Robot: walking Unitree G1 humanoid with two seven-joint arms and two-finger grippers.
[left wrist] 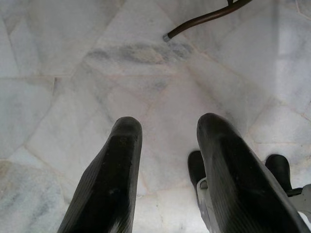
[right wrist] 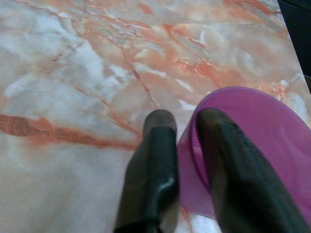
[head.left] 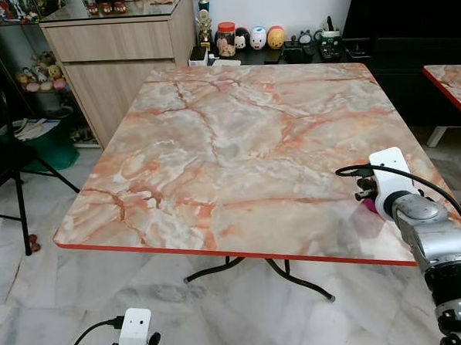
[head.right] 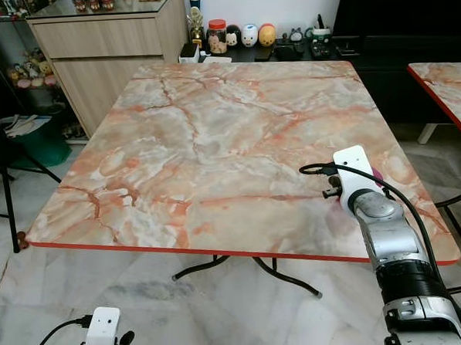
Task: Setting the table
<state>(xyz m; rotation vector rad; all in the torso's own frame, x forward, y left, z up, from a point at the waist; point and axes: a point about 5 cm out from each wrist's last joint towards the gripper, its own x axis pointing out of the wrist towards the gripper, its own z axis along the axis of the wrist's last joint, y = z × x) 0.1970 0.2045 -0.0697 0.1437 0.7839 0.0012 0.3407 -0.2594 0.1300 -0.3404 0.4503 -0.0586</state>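
Observation:
A translucent purple cup (right wrist: 252,141) is pinched by its rim between the two black fingers of my right gripper (right wrist: 184,128), one finger inside and one outside. From the head views the right gripper (head.left: 369,200) hangs just over the marble-patterned table (head.left: 237,141) near its front right corner, and a sliver of the purple cup (head.left: 369,209) shows below the wrist. Whether the cup rests on the tabletop I cannot tell. My left gripper (left wrist: 167,128) hangs low beside me over the floor, open with nothing between its fingers.
The table has a red edge and dark metal legs (head.left: 298,277). A wooden cabinet (head.left: 120,54) stands at the back left, a dark low shelf with figurines and jars (head.left: 258,38) behind the table. A second marble table (head.left: 452,83) is at the right. A black chair (head.left: 22,206) stands left.

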